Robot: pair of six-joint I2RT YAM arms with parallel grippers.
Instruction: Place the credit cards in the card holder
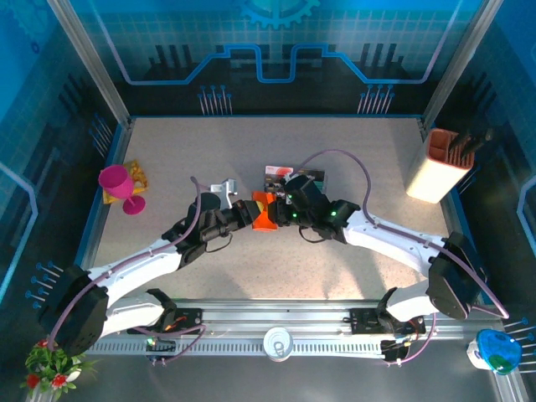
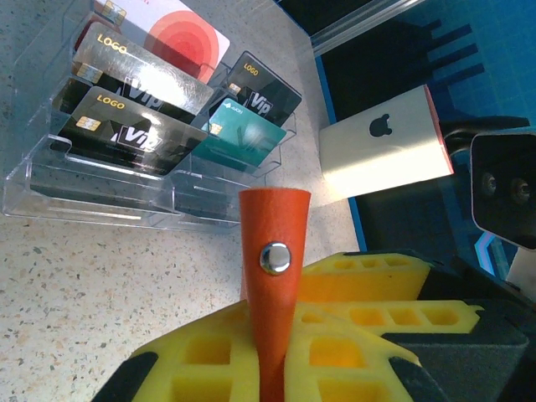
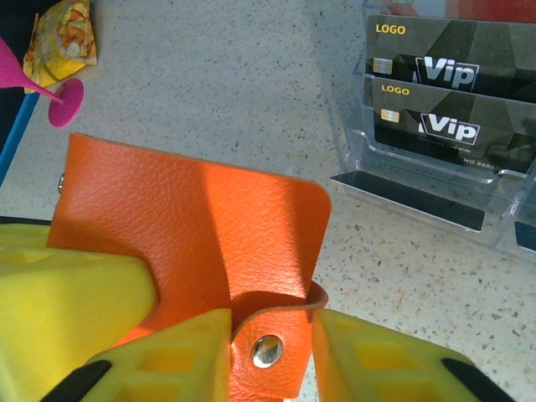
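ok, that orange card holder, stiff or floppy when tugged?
Probably bendy, not limp: the card holder shows a flat flap, while its snap tab curls at the fold. Likely light, being one thin leather-like sheet. Its grainy surface should resist slipping in the left hand's foam pads.

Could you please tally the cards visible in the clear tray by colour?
Black cards: 3
Teal card: 1
White-and-red card: 1
Total: 5
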